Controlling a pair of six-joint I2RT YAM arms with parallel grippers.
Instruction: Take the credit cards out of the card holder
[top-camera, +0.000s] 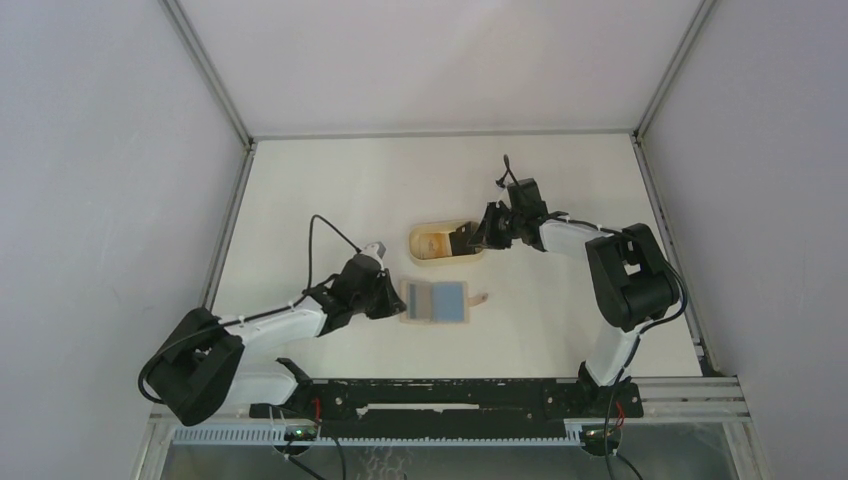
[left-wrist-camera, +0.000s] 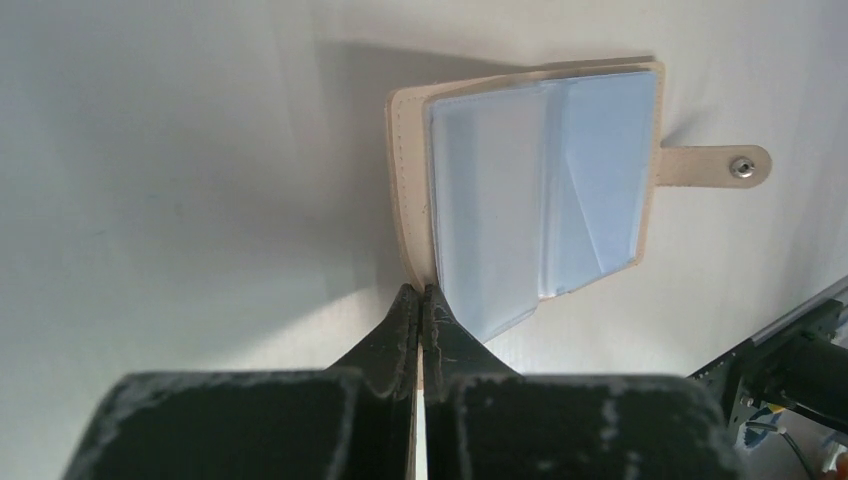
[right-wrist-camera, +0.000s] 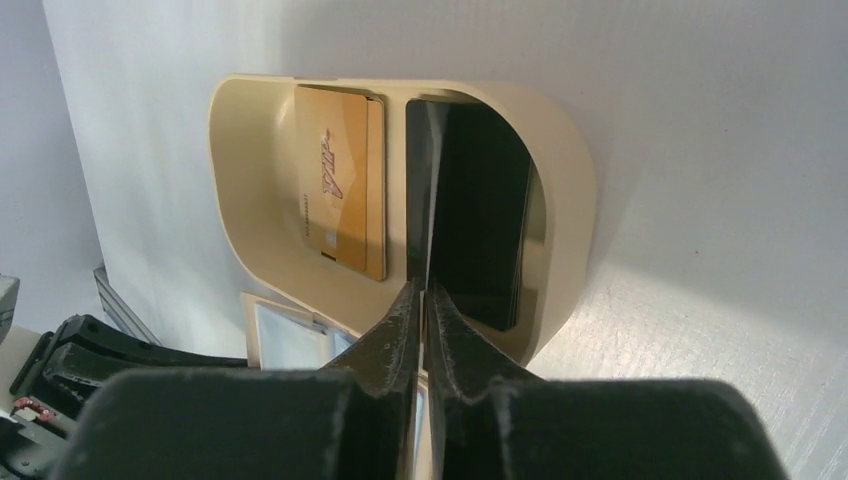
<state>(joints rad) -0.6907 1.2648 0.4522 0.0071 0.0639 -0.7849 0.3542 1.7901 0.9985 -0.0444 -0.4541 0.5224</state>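
Left wrist view: left hand (left-wrist-camera: 421, 292) pinched shut, tips on the open card holder (left-wrist-camera: 545, 190) edge, likely gripping it a little off the tabletop (left-wrist-camera: 180, 150). Right hand (right-wrist-camera: 421, 288), jaws almost together, meets the black card (right-wrist-camera: 485, 200) at its edge, in the tray (right-wrist-camera: 570, 200) beside the gold card (right-wrist-camera: 340, 170). Whether it grips, I cannot tell.

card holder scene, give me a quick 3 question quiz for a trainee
1. True or false: the card holder lies open on the table.
2. Where is the black card? A: in the card holder's clear sleeves. B: in the tray. C: on the bare table.
3. Which arm's jaws are at the tray?
Key: 1 true; 2 B; 3 the right arm's jaws.
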